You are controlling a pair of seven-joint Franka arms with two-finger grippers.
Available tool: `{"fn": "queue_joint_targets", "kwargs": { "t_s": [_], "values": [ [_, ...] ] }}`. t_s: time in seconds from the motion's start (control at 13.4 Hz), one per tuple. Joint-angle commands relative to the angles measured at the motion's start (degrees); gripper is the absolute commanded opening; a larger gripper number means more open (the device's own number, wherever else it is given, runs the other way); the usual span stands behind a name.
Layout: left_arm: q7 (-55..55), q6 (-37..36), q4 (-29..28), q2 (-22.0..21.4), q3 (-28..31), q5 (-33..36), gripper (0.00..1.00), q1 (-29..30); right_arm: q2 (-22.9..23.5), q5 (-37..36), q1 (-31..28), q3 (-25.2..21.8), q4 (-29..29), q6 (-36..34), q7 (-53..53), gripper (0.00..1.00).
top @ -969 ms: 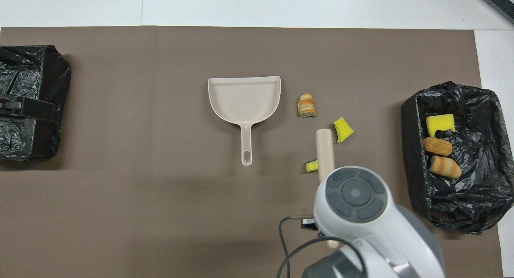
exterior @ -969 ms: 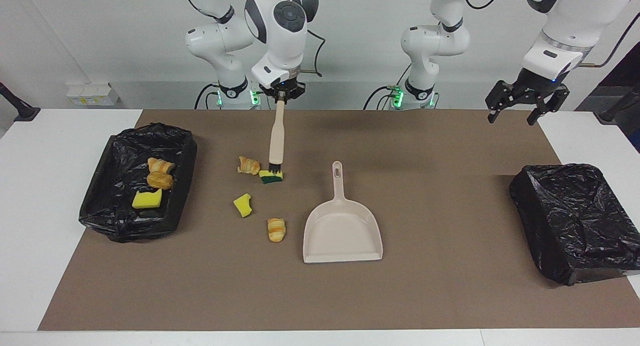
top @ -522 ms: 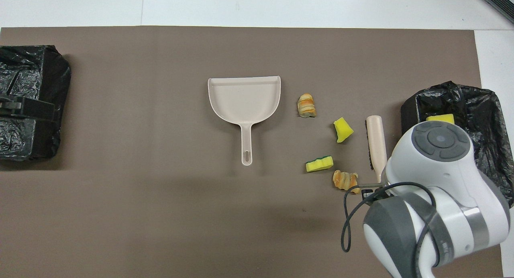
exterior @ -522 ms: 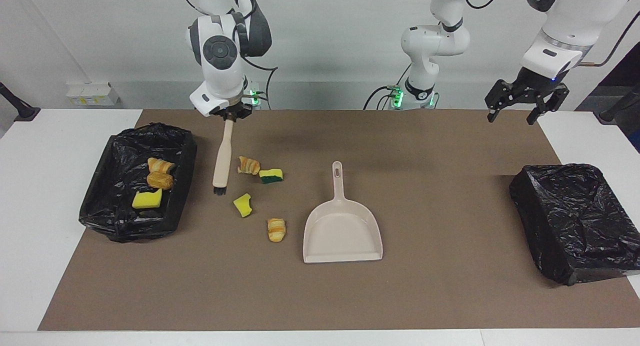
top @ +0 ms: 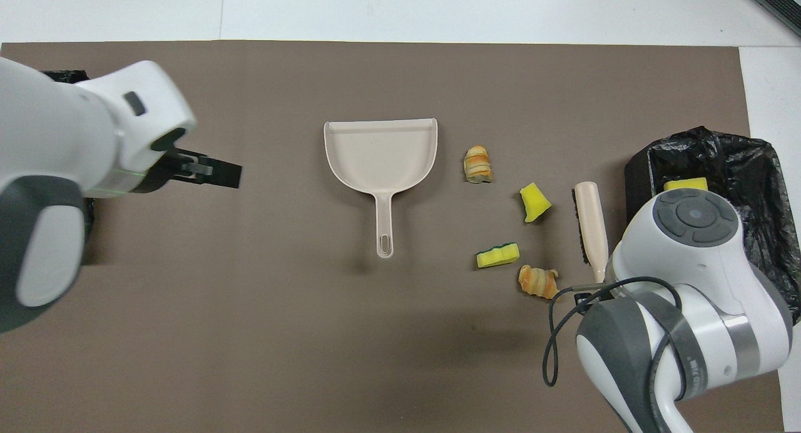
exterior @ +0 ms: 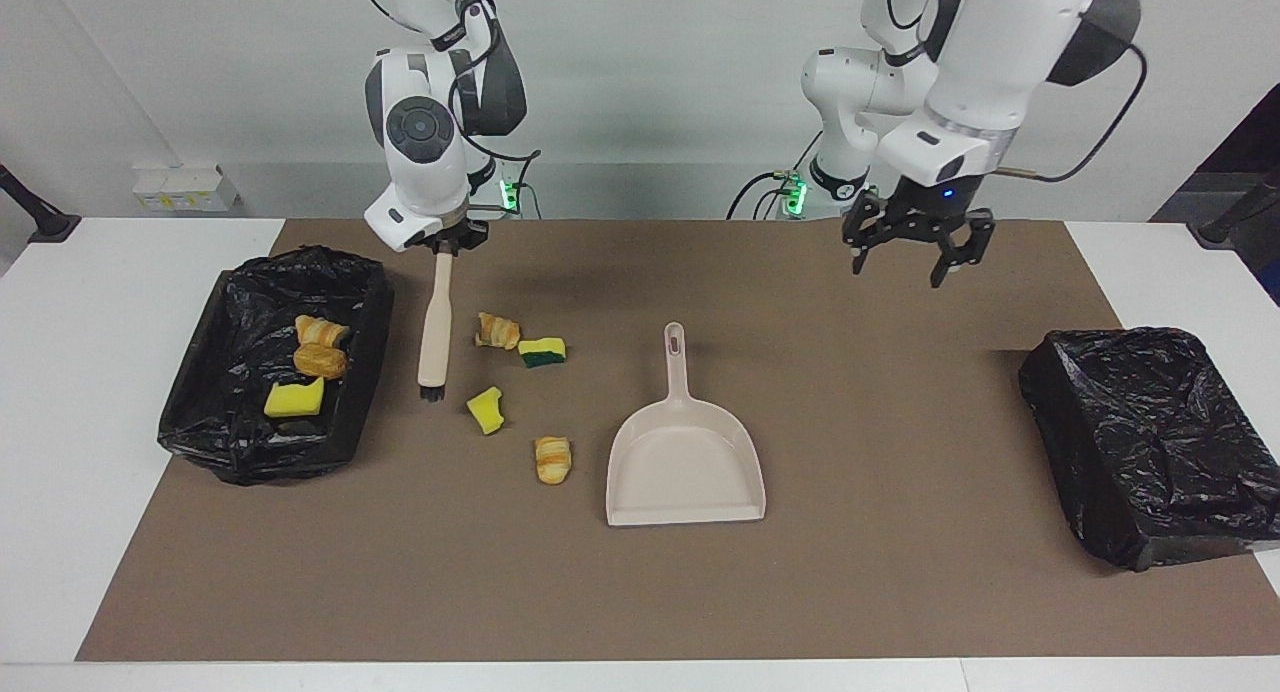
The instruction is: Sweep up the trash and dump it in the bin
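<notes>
Brush up, pan waiting
Right hand [exterior: 440, 247] clamps the brush [exterior: 434, 332] beside the loose trash [exterior: 520, 347]; left hand [exterior: 916, 262] gapes empty over bare mat.

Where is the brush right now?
The brush hangs from the shut right gripper, bristles down at the mat, between the bin at the right arm's end and the loose yellow sponge chunk, in both views.

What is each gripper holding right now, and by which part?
The right gripper holds the brush by the top end of its handle, bristles down. The left gripper is open and empty.
</notes>
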Motion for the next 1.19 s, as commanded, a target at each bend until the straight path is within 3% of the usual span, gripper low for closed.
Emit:
{"fn": "queue_joint_targets", "kwargs": {
  "t_s": [0.0,0.22,0.37,0.82,0.89,1.12],
  "values": [
    [-8.90,7.48,-1.57,5.54,0.94,0.33,1.00,-7.04,0.13,-0.80,-1.65,0.90,-0.86,1.46,-2.44,0.00],
    [-16.99,15.30,-1.66,13.01,0.94,0.33,1.00,-12.68,1.79,-0.80,-1.65,0.90,-0.86,3.03,-2.61,0.00],
    [-18.77,16.64,-1.66,16.19,0.94,0.33,1.00,-14.88,4.43,-0.97,-1.83,0.82,-0.86,5.75,-2.70,0.00],
    [-21.93,24.89,-7.90,18.12,0.94,0.33,1.00,-18.14,7.94,-2.64,-2.19,0.99,-0.25,8.22,-6.22,0.00],
    [-22.90,25.77,-7.90,18.74,0.94,0.42,0.89,-19.10,9.17,-2.64,-1.83,1.08,-0.07,9.18,-6.04,0.00],
    [-22.73,25.08,-7.55,18.75,1.12,1.99,0.19,-18.85,9.45,-2.12,-1.65,1.34,0.10,9.89,-7.53,0.00]
  ]
}}
